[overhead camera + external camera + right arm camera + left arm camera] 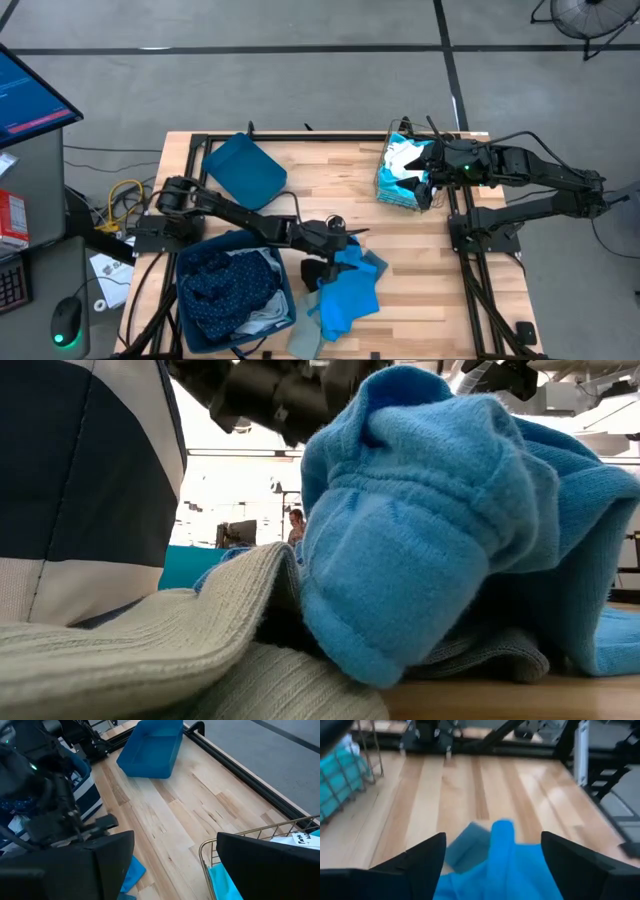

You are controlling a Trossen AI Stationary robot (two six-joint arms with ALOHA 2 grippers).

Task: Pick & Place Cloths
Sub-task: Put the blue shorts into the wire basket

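Observation:
A bright blue cloth [348, 292] lies crumpled on the table near its front edge and fills the low view [430, 530]. My left gripper [338, 255] hangs open just above its far end. In the left wrist view the cloth [495, 865] shows between the two fingers [493, 835] with a gap on either side. A small grey-green cloth [150, 650] lies beside it at the front edge. Several cloths, one navy with tiny dots [225, 280], fill the near bin [288, 290]. My right gripper [175, 836] stands open and empty above the wire basket [403, 172], which holds a turquoise-and-white cloth [400, 160].
An empty dark-blue bin [245, 165] lies tilted at the far left of the table [330, 180]. Bare wood stretches between it, the basket and the blue cloth. A person [296, 525] stands far back in the room. The black frame rails [470, 270] run along the table's right side.

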